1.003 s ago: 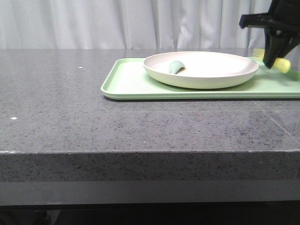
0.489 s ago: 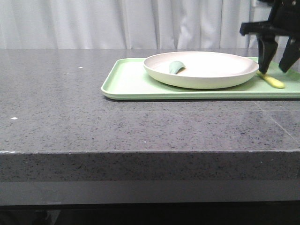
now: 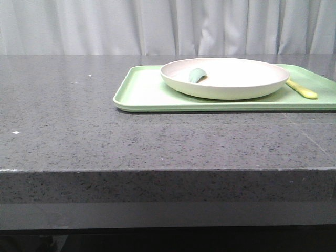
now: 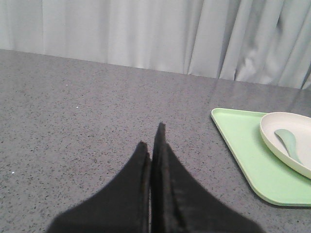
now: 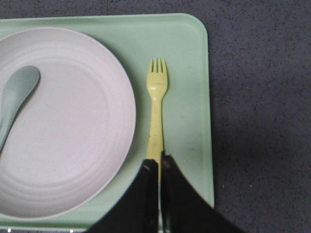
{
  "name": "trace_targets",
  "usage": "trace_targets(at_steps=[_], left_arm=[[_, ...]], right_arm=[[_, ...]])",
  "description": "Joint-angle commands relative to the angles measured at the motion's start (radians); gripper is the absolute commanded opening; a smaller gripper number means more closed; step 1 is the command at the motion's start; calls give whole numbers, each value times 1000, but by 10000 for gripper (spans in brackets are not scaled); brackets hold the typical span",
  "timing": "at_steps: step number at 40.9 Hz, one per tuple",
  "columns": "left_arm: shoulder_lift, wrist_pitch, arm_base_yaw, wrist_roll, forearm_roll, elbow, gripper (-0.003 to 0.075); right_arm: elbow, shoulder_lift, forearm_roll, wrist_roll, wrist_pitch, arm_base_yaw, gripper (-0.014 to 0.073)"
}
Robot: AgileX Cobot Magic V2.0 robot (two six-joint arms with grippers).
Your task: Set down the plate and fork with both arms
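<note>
The cream plate [image 3: 231, 93] rests on a light-green tray [image 3: 142, 92]. The pale yellow fork [image 3: 302, 90] lies flat on the tray, just right of the plate. Neither gripper shows in the front view. In the right wrist view my right gripper [image 5: 159, 162] is shut and hovers over the handle end of the fork [image 5: 156, 111], beside the plate [image 5: 73, 145]; it holds nothing. My left gripper [image 4: 151, 138] is shut and empty over bare table, left of the tray [image 4: 243, 145] and the plate [image 4: 269, 136].
A dull grey-green spoon [image 3: 197, 75] lies inside the plate, towards its left side. The tray sits at the right back of the dark speckled table [image 3: 79, 131]. A white curtain [image 3: 105, 26] hangs behind the table.
My right gripper held the fork above the tray's right end, then opened and left it lying on the tray. It has since risen out of the front view and shut.
</note>
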Motion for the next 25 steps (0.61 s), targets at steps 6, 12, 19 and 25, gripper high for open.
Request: trace_targets(at_steps=[6, 12, 19, 25], left_arm=[[5, -76, 2, 0, -5, -29, -18], [5, -76, 2, 0, -5, -29, -18], [5, -76, 2, 0, -5, -29, -18], [5, -76, 2, 0, -5, -29, -18]], right_arm=[[246, -272, -4, -24, -168, 2, -69], [514, -468, -4, -55, -330, 2, -69], [842, -720, -4, -80, -601, 2, -69], [1061, -918, -4, -80, -773, 2, -69]])
